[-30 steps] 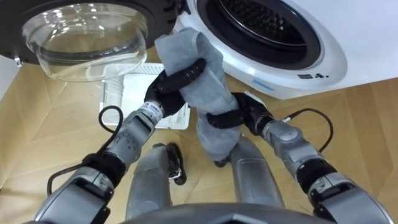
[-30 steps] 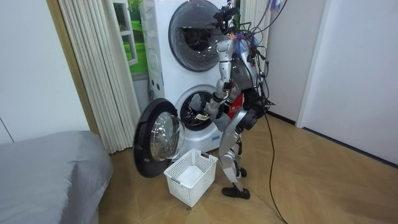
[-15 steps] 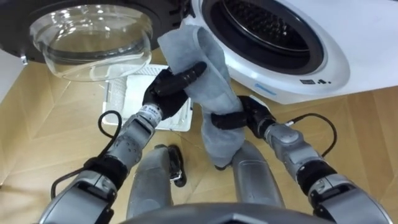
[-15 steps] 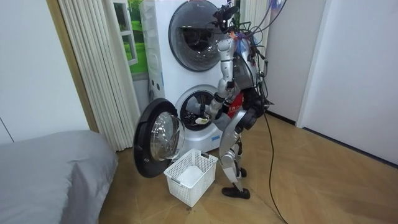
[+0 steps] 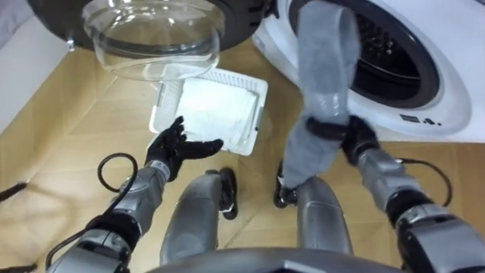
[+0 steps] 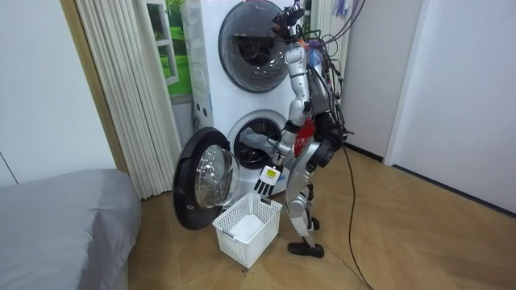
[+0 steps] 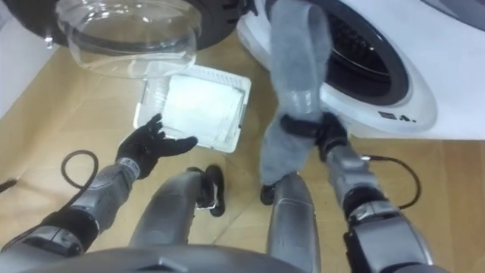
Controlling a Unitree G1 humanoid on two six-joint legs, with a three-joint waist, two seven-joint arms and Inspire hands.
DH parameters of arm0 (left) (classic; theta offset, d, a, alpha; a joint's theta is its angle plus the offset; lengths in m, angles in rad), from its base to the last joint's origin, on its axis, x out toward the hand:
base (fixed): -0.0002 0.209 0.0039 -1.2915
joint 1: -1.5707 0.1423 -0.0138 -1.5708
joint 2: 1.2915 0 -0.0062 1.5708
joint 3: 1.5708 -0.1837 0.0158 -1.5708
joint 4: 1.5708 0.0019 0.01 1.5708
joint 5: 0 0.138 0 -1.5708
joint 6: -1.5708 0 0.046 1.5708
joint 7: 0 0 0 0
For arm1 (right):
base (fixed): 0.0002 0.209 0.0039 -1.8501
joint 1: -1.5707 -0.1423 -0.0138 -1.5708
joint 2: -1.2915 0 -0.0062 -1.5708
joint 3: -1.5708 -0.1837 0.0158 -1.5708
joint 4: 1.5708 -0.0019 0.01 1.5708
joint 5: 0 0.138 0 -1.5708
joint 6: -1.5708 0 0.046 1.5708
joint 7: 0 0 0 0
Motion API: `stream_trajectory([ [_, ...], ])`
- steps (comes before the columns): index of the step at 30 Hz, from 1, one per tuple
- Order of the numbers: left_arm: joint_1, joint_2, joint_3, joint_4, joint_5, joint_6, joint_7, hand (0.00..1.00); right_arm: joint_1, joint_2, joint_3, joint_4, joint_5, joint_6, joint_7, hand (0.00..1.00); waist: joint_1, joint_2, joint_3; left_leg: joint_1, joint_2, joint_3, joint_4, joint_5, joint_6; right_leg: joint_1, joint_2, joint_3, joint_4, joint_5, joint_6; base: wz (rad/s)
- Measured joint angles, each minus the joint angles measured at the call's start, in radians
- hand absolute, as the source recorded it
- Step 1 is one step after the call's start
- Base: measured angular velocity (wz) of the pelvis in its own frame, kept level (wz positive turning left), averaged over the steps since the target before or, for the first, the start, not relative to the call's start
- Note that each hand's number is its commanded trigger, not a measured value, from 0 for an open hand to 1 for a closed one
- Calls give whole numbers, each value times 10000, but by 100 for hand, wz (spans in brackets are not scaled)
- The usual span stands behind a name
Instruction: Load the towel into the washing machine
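Standing at stacked washing machine (image 6: 205,80), lower door (image 6: 201,187) open, left hand (image 6: 265,181) hanging slack over white basket (image 6: 238,240), grey towel (image 6: 256,138) at drum mouth.

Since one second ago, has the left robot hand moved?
Yes. The left robot hand released the towel and dropped from the washer opening toward the basket.

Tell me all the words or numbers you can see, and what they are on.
No words or numbers here can be read.
Washing machine: small dark marks on its white front, too small to read.
Towel: no writing shows.
Basket: no writing shows.
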Motion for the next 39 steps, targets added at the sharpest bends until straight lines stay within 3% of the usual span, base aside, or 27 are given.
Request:
stream_trajectory([
  [3, 222, 136, 241, 39, 109, -2, 273, 0, -263, -421, -277, 23, 515, 220, -149, 100, 46, -101, 13, -206, -11, -124, 77, 25, 32, -114, -96, -157, 19, 1, 0, 14],
  [8, 756, 248, 522, -177, 322, -30, 906, 0, -618, -1028, -1152, 109, 1926, 238, -322, 100, 129, -129, 11, -255, -2, -89, 150, 31, 53, -90, -106, -277, 1, 17, 26, 2],
  [13, 760, 266, 521, -153, 329, -29, 1105, 0, -1030, -1157, -1179, 310, 3337, 277, -255, 100, 192, -156, 20, -278, -19, -90, 160, 35, 57, -131, -119, -279, 60, 16, 23, 0],
  [15, 760, 300, 549, -148, 370, -29, 1136, 0, -1136, -1161, -1193, 265, 3988, 390, -263, 100, 198, -279, 6, -277, -31, -42, 164, 38, 59, -202, -137, -189, 172, 12, 21, -8],
  [17, 767, 419, 549, -146, 379, -24, 1278, 0, -1417, -1165, -1209, 185, 5228, 688, -279, 100, 164, -472, 43, -286, -94, 72, 228, 39, 61, -296, -130, -47, 256, 10, 18, -11],
  [23, 827, 424, 873, -407, 414, -26, 1353, 0, -2210, -1271, -1619, 168, 7171, 1316, -766, 100, -33, -668, 30, -437, -189, 88, 319, 117, 197, -484, -309, -22, 516, -12, 61, 7],
  [25, 925, 421, 1041, -445, 423, -27, 1454, 0, -2604, -1270, -1940, 87, 8109, 1855, -1238, 100, -131, -680, 20, -463, -201, 110, 398, 134, 234, -467, -351, -44, 536, 20, 100, 8],
  [26, 946, 421, 1145, -445, 456, -28, 1467, 0, -2609, -1271, -1965, 89, 8390, 1884, -1459, 87, -152, -676, 20, -509, -214, 100, 448, 146, 257, -464, -419, -66, 566, 23, 108, 12],
  [27, 960, 423, 1184, -442, 495, -27, 1480, 0, -2611, -1271, -2003, 90, 8460, 1884, -1535, 55, -159, -675, 21, -536, -215, 100, 505, 146, 268, -465, -454, -88, 616, 16, 119, 18],
  [28, 1003, 417, 1239, -441, 717, -27, 1503, 0, -2630, -1271, -2200, 90, 8498, 1890, -1716, 7, -195, -676, 21, -589, -250, 106, 588, 129, 319, -506, -504, -97, 747, -27, 174, 24],
  [29, 1048, 373, 1332, -456, 900, -12, 1542, 0, -2751, -1271, -2390, 82, 8611, 1912, -1931, 0, -303, -678, 22, -652, -358, 129, 610, 139, 384, -634, -625, -83, 884, -80, 236, 23],
  [39, 1126, 46, 1550, -886, 1493, 74, 2348, 0, -3470, -1272, -3644, 74, 9466, 1926, -3579, 0, -382, -629, 10, -1168, -446, 337, 1108, 52, 639, -1190, -917, -20, 1392, -123, 339, 3],
])
